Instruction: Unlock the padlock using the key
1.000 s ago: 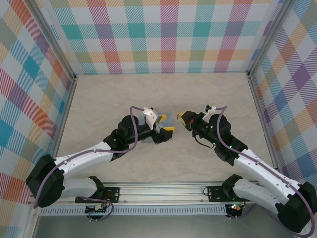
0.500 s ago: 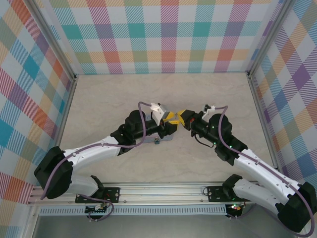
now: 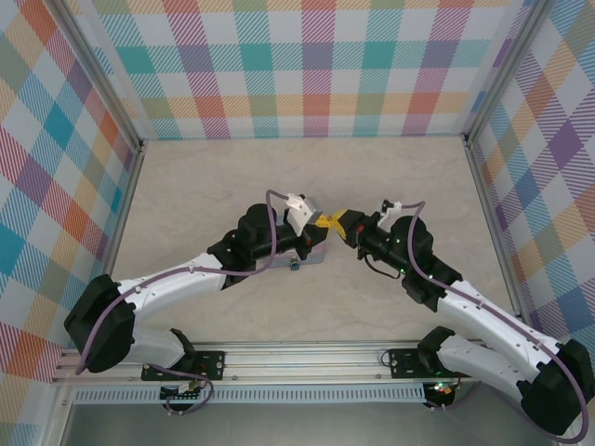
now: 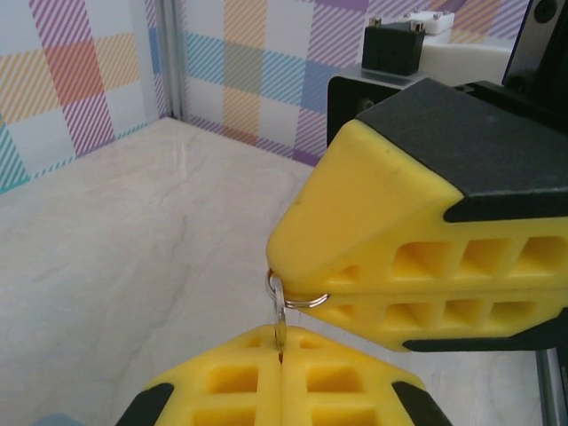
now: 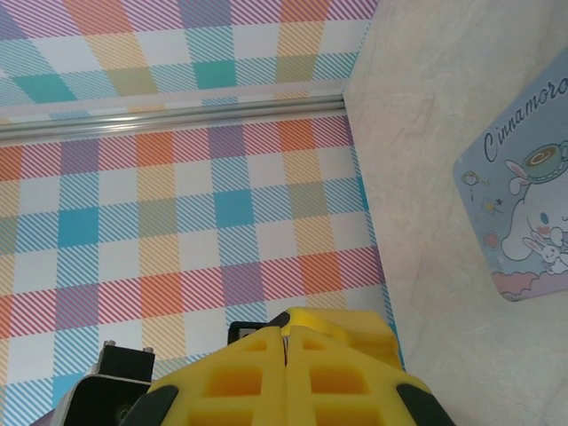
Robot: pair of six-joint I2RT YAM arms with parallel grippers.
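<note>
The thin silver key (image 4: pixel 280 330) stands edge-on in the seam of my left gripper (image 4: pixel 280 339), which is shut on it. Its key ring (image 4: pixel 300 300) is pinched at the tip of my right gripper (image 5: pixel 286 341), also shut, whose yellow fingers (image 4: pixel 390 222) loom just above in the left wrist view. The two grippers meet tip to tip above the table's middle, left gripper (image 3: pixel 322 225) against right gripper (image 3: pixel 335 221). A tiny blue padlock (image 3: pixel 294 266) lies at the tin's front edge below the left wrist, apart from both grippers.
A pale blue tin with a cartoon picture (image 5: pixel 522 209) lies flat on the table, partly under the left arm with its edge (image 3: pixel 313 257) showing. Plaid walls with metal posts (image 3: pixel 119 214) enclose the marble-look tabletop (image 3: pixel 307 177).
My left gripper, open over the tin a second ago, has swung right to the right gripper's tip and shut on the key. The right arm has barely moved.
</note>
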